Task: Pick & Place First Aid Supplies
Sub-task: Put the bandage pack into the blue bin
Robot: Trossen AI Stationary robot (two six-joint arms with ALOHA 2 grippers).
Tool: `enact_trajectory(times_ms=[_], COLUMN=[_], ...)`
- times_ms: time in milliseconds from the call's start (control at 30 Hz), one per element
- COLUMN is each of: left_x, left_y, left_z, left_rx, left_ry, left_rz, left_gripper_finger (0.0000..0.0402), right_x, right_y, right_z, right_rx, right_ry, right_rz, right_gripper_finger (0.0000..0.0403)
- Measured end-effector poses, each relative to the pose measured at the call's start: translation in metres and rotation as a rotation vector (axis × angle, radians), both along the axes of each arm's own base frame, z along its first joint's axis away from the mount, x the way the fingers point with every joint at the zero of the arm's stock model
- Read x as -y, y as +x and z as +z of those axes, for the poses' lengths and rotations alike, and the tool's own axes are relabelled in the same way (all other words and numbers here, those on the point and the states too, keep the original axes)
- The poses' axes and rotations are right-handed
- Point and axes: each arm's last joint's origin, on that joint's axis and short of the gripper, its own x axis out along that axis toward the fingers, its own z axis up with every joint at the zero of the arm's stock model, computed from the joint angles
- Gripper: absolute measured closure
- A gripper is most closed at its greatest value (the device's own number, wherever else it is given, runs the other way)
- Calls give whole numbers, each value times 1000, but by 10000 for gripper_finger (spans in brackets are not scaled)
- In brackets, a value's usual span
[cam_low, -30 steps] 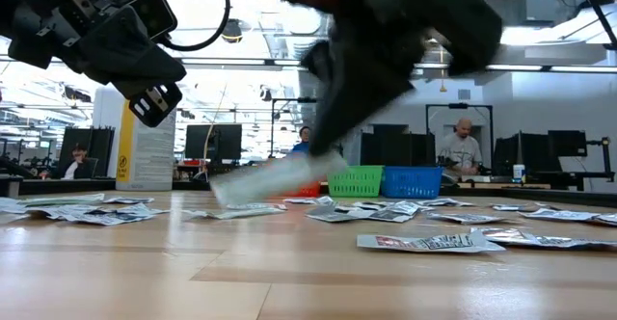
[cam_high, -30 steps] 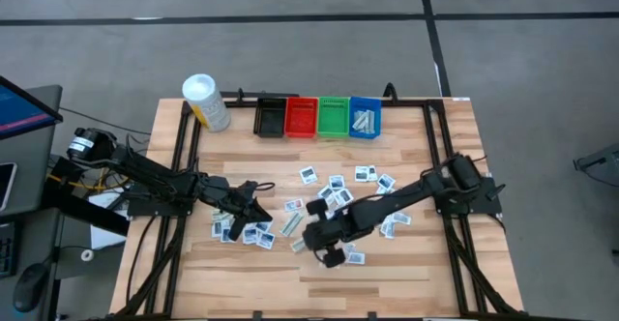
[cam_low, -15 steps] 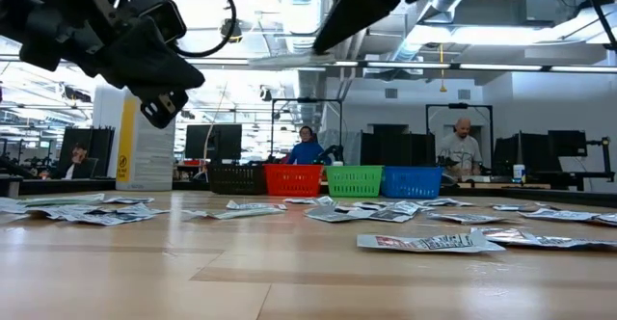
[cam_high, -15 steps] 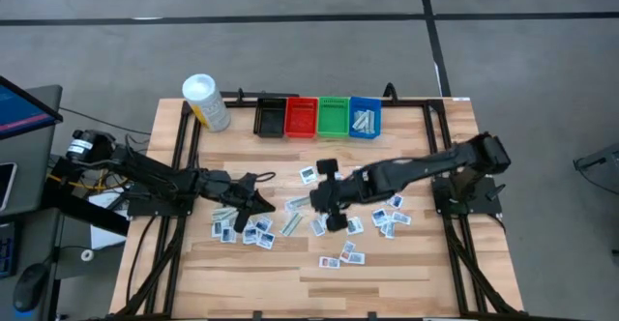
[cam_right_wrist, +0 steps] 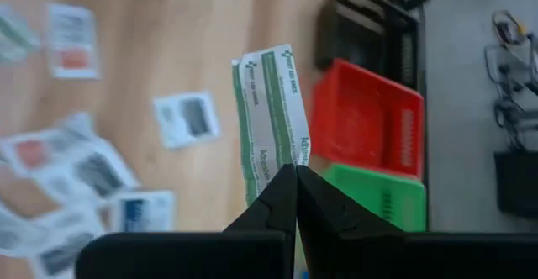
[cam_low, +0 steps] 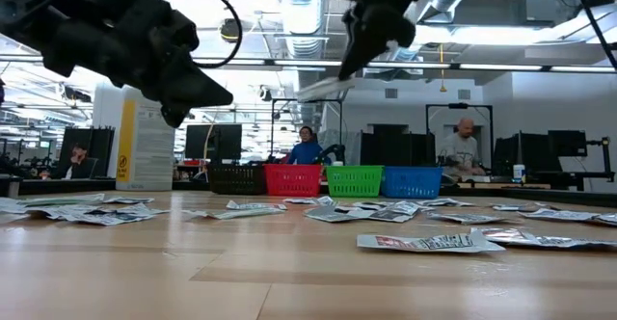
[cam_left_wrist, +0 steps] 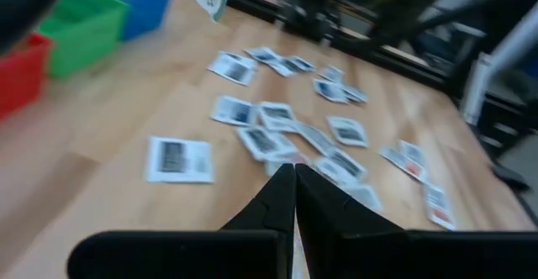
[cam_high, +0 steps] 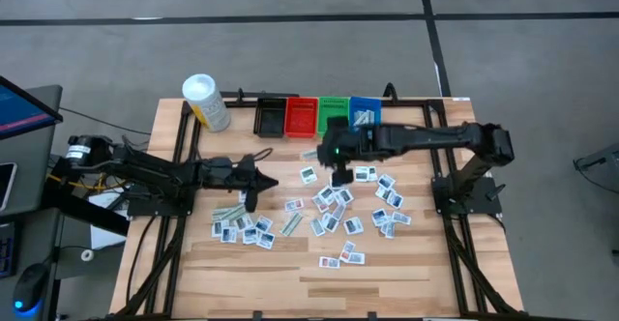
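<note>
While its jaws pinch one end of a pale-green strip (cam_right_wrist: pixel 271 119), the right gripper (cam_high: pixel 334 154) hangs above the table (cam_high: pixel 445 263) just in front of the row of bins, so that the long packet stands free of the fingers and can drop clear. Seen from the wrist, the strip juts forward over bare wood with the red bin (cam_right_wrist: pixel 368 129) and green bin (cam_right_wrist: pixel 378 202) close ahead; which bin it is meant for cannot be told, though the blue bin (cam_high: pixel 365 118) already holds pale packets and the black bin (cam_high: pixel 270 117) looks empty. From table height the strip (cam_low: pixel 323 88) rides high, well above everything on the wood. Most packets (cam_high: pixel 334 208) lie scattered flat across the middle of the table, spread out rather than stacked, which leaves single edges for a pinch. Over the left part of that scatter the left gripper (cam_high: pixel 253 182) hovers, fingers shut together and holding nothing, its nose pointed nearly level over the packets (cam_left_wrist: pixel 176 158) beneath, likely placed for the next pick. A bottle (cam_high: pixel 205 102) stands at the back corner, apart from the work.
</note>
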Motion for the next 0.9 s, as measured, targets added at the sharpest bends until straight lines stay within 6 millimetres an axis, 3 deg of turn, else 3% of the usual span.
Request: enact_trajectory(times_ms=[267, 600, 733, 900], left_x=[-25, -45, -51, -59], left_y=[-1, -4, -5, -8], left_z=[1, 2, 2, 1], left_rx=[12, 15, 15, 16], left_ry=[10, 10, 7, -2], left_rz=[148, 242, 267, 281], left_gripper_finger=[390, 390, 390, 390], right_x=[69, 156, 177, 188], right_y=[-17, -68, -91, -102], right_z=[-2, -8, -12, -15], right_rx=[-46, -87, -122, -87], right_ry=[-3, 103, 168, 252], right_rz=[-188, -576, -723, -852], right_gripper_finger=[403, 403, 403, 403])
